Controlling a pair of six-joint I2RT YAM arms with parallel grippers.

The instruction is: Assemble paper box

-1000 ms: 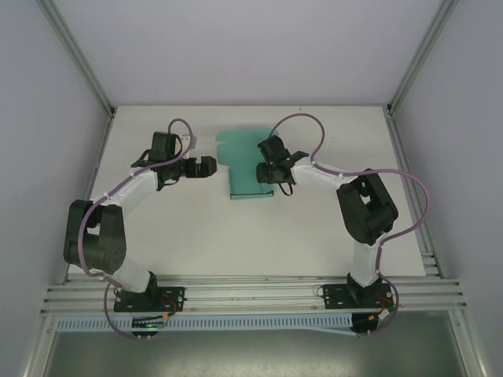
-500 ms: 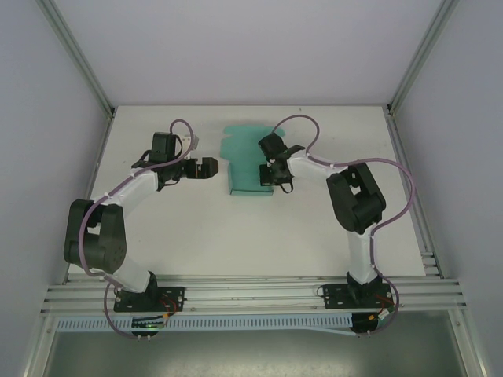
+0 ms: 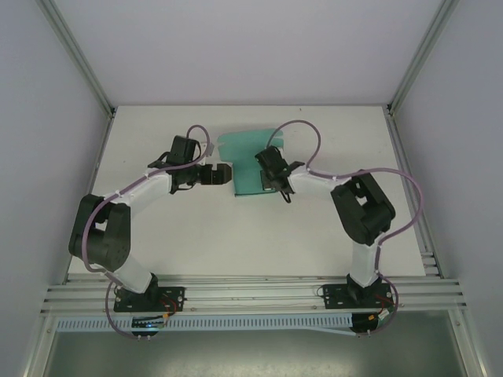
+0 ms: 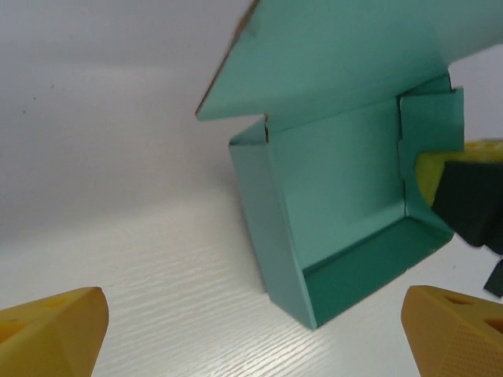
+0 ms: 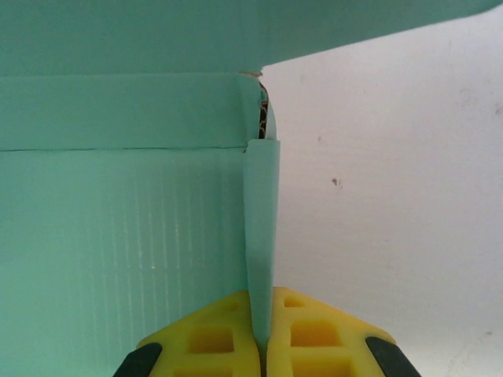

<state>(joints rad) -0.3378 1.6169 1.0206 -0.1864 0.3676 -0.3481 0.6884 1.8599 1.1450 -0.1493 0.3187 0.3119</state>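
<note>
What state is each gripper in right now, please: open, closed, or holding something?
Left gripper: open, holding nothing, facing the paper box.
Right gripper: closed, pinching a side wall of the paper box.

In the left wrist view the paper box [image 4: 346,196] is running off the upper right of the frame, and the bottom corners are clipping the left gripper's fingers [image 4: 51,334]. In the right wrist view the bottom edge is cropping the right gripper's fingers [image 5: 212,342], and the box is spilling past the left and top edges.
</note>
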